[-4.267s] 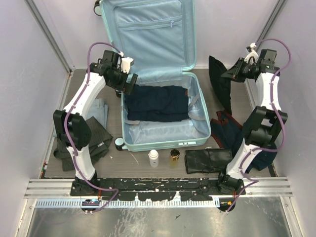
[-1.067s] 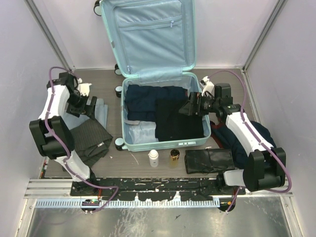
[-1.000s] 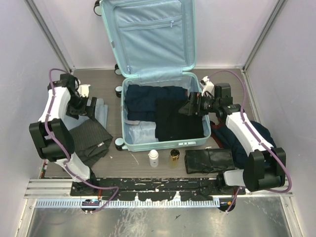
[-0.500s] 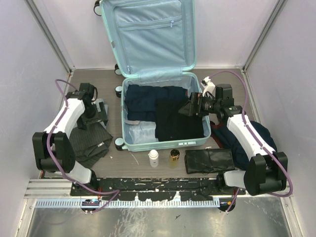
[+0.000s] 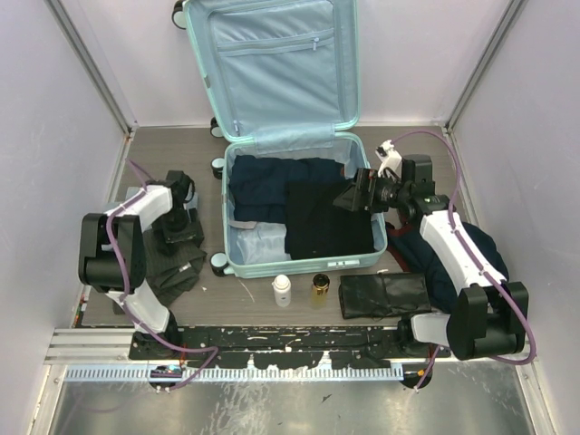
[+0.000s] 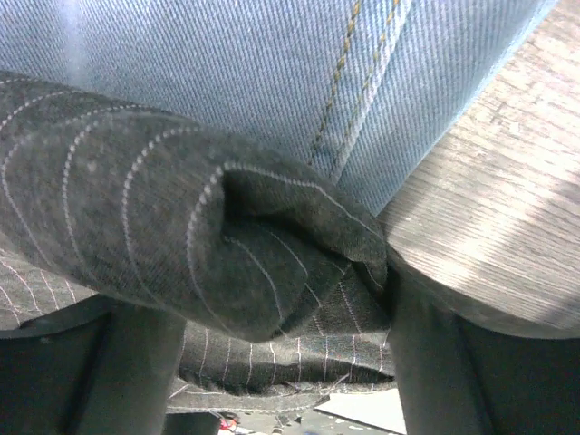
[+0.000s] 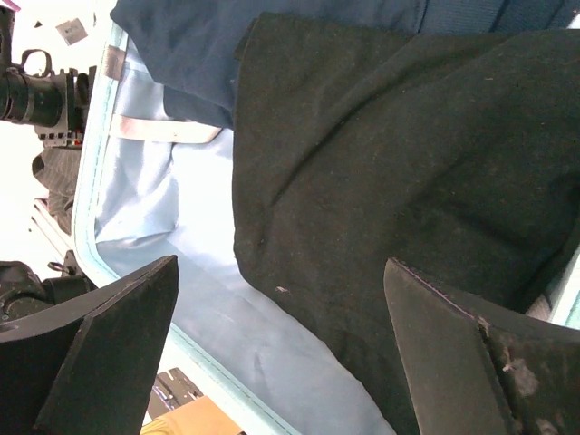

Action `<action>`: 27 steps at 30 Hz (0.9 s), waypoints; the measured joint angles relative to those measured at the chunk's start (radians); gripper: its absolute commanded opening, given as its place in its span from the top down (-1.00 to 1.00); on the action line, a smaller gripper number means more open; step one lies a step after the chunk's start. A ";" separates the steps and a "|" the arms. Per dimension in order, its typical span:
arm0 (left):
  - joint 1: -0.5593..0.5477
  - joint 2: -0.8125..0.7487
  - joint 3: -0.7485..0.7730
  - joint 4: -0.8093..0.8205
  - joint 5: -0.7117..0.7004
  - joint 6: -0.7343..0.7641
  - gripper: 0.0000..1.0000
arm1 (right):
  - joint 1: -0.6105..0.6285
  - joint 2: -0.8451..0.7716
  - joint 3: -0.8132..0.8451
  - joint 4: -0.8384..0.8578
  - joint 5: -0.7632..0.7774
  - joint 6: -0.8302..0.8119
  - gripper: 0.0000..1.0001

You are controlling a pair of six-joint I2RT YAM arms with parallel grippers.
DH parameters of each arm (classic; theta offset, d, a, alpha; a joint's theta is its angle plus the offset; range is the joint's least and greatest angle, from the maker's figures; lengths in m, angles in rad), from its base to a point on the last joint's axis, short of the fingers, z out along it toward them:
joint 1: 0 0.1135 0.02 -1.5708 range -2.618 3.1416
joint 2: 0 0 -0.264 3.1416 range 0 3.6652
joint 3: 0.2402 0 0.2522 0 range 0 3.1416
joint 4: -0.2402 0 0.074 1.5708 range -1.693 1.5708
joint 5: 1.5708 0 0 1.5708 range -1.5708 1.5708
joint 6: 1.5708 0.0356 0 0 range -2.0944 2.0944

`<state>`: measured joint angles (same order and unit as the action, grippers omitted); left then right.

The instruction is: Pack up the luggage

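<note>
The luggage point(image 5: 237, 258), a pale mint-blue hard-shell suitcase, lies open mid-table with its lid propped against the back wall. Inside, a navy garment point(image 5: 272, 177) lies at the back and a black garment point(image 5: 322, 222) point(image 7: 381, 136) on the right. My right gripper point(image 5: 348, 198) point(image 7: 279, 272) hangs open over the black garment near the case's right rim, holding nothing. My left gripper point(image 5: 181, 234) point(image 6: 272, 313) is down on a grey pinstriped garment point(image 5: 168, 269) point(image 6: 118, 208) left of the case. Its jaws stand wide on either side of a bunched fold.
Light blue jeans point(image 6: 227, 63) lie just beyond the pinstriped fold. A white bottle point(image 5: 282, 290) and an amber jar point(image 5: 320, 288) stand in front of the case. A folded black item point(image 5: 381, 294) and a navy garment point(image 5: 458, 258) lie at the right.
The black garment has gone from the back right of the table into the luggage. My left arm swung down and nearer onto the pinstriped garment. My right gripper moved left.
</note>
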<state>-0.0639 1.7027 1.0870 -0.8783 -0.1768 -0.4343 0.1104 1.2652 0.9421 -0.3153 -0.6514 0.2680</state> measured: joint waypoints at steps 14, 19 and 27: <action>0.068 -0.175 -0.012 -0.068 0.063 0.070 1.00 | -0.027 -0.047 -0.019 0.000 0.003 0.000 -0.96; 0.141 -0.299 0.002 -0.121 0.161 0.132 1.00 | -0.027 -0.063 -0.040 -0.001 0.003 0.001 -0.95; 0.074 -0.339 0.207 -0.159 0.404 0.187 1.00 | -0.028 -0.070 -0.077 0.001 0.002 0.024 -0.93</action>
<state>0.0097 1.3636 1.2938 -1.0374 0.2276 -0.2478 0.0826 1.1950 0.8650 -0.3145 -0.6495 0.2916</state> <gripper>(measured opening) 0.052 0.968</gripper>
